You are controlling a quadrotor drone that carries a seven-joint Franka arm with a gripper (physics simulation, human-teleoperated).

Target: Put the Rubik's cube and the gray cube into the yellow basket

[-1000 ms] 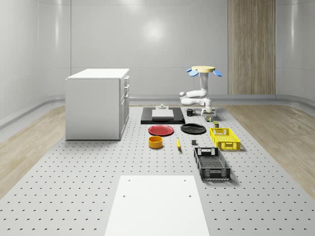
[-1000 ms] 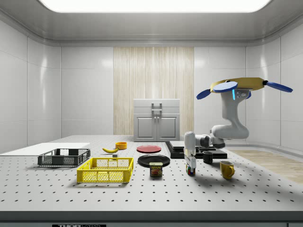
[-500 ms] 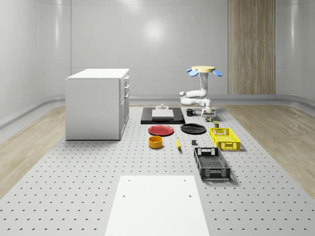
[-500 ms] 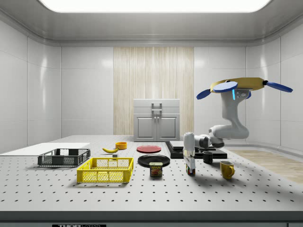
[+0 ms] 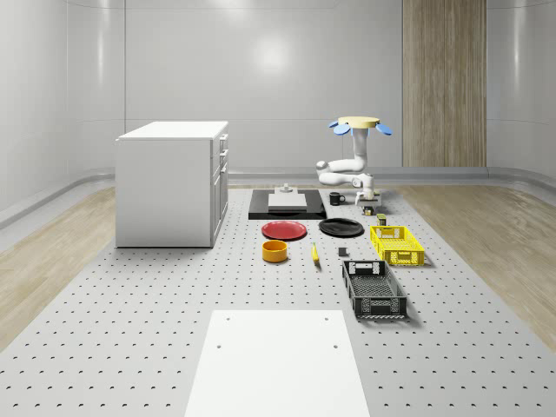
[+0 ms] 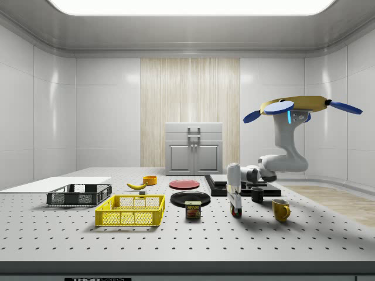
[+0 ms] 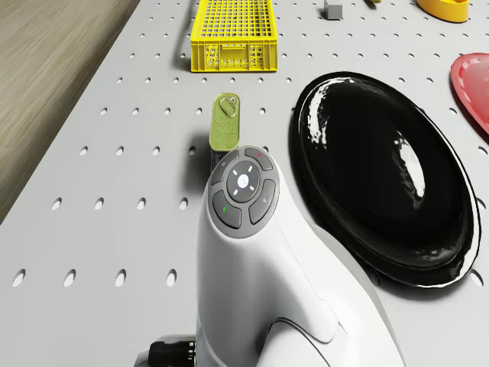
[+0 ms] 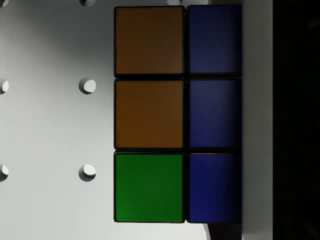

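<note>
Though barely raised since a second ago, now clamped in gripper (image 6: 236, 206), seemingly just off table (image 5: 130, 330): Rubik's cube (image 8: 177, 115). Hovering above table's far end: drone (image 5: 359, 124). Suggests pickup done; next, carry toward yellow basket (image 5: 397, 245), five o'clock in whole-scene view.

The only clear wording is "SPAM" on the label of the small tin (image 6: 193, 209), which stands on the table (image 6: 246, 243) just beside the pincer (image 6: 235, 212), between it and the yellow basket (image 6: 131, 211). A dark strip (image 6: 98, 279) on the table's front edge, well apart from the pincer, carries lettering too small to read.
</note>
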